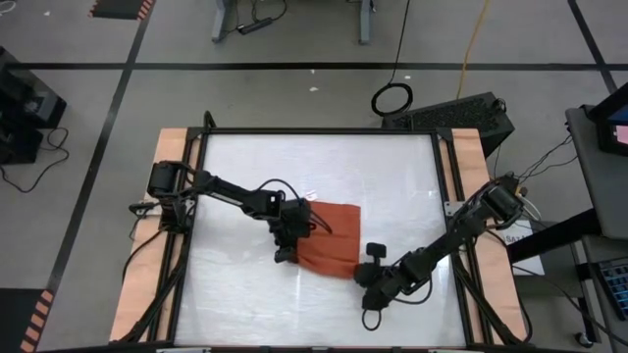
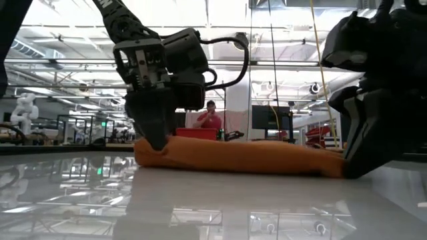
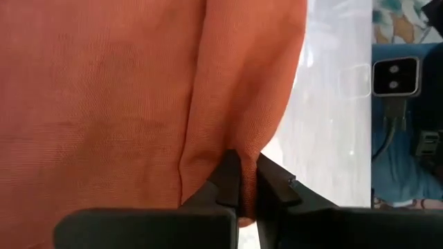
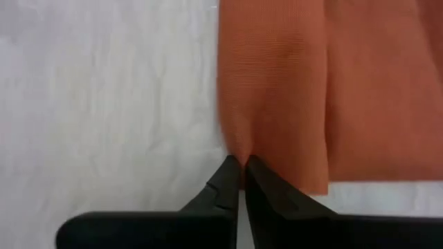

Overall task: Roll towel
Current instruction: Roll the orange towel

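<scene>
Near table centre, rust-orange towel [image 1: 329, 240] lying folded, my left gripper [image 1: 286, 253] pinching its 9 o'clock edge, my right gripper [image 1: 365, 277] clamped on its 4 o'clock corner, fold layers unclear.

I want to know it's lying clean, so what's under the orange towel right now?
Under the rust-orange cloth towel only the glossy white tabletop shows around it. Its near edge is doubled over, so whatever lies beneath the folds is covered and cannot be seen.

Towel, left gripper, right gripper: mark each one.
towel [image 1: 332, 238]: high view, middle of the flat cloth.
left gripper [image 3: 239, 181]: left wrist view, between fingertips pinching the fold.
right gripper [image 4: 240, 164]: right wrist view, between fingertips at the towel's edge.
</scene>
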You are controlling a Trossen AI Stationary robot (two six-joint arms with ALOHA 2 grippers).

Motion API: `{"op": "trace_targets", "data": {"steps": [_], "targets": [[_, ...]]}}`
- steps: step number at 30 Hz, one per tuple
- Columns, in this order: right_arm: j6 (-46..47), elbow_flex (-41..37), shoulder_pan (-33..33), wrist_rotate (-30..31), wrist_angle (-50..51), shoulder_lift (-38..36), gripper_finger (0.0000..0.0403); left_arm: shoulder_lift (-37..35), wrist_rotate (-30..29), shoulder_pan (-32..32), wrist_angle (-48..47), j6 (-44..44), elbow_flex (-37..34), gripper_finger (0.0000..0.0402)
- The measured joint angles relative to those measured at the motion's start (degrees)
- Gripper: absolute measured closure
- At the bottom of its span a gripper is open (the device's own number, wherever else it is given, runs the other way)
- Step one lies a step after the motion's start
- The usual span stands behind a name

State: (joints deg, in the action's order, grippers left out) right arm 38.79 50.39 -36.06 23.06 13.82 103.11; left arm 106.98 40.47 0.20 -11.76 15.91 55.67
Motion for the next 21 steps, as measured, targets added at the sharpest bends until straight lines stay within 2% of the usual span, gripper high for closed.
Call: {"op": "trace_targets", "data": {"steps": [5, 9, 15, 21], "targets": [[1.0, 0.0, 1.0, -9.2, -0.7, -0.3, 0.0399, -0.1, 0.0, -0.3, -3.0, -1.4, 0.1, 0.0384], [1.4, 0.0, 2.5, -21.7, -4.3, -1.5, 0.0401, -0.1, 1.8, -0.4, -2.6, 0.0, 0.3, 0.0384], [4.3, -0.3, 6.6, -26.5, -2.1, -6.3, 0.0402, -0.2, 2.2, -0.6, -3.7, 3.5, 0.2, 0.0384], [6.1, -0.3, 13.0, -33.7, -1.9, -8.8, 0.0402, -0.2, 1.1, -1.5, -6.5, 4.3, 0.1, 0.0384]]}}
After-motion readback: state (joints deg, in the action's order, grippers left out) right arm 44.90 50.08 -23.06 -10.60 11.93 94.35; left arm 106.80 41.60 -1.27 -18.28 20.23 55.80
